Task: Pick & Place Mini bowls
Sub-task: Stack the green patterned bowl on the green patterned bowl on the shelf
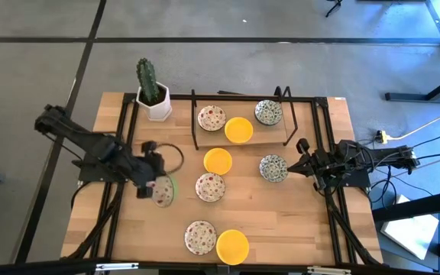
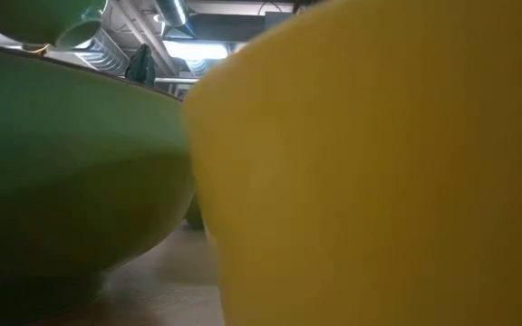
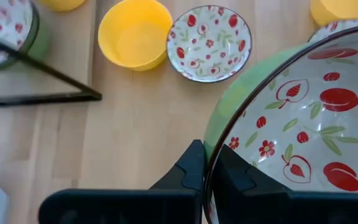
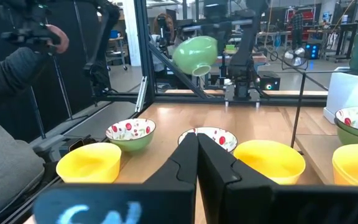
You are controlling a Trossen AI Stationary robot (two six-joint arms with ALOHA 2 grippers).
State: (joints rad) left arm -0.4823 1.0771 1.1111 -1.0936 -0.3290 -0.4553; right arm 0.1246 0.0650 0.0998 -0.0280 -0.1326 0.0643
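Observation:
My left gripper is over the table's left part, shut on a mini bowl, green outside and white with red flowers inside. The right wrist view shows that bowl in the air. Other mini bowls rest on their bases: yellow, green-grey, red-flowered, and a red-flowered and a yellow one near the front edge. More sit at the far middle, some stacked. My right gripper waits shut at the right side. My left gripper pinches the held bowl's rim, one finger on the green outside, the other inside. The fingers slant down from the table's left. The bowl is lifted clear and tipped on edge, its foot toward the table's right.
A white pot with a cactus stands at the far left corner. A black wire frame surrounds the far bowls. Black rails run along both table sides. Beyond the table a person's sleeve shows. Two near bowls fill the low view.

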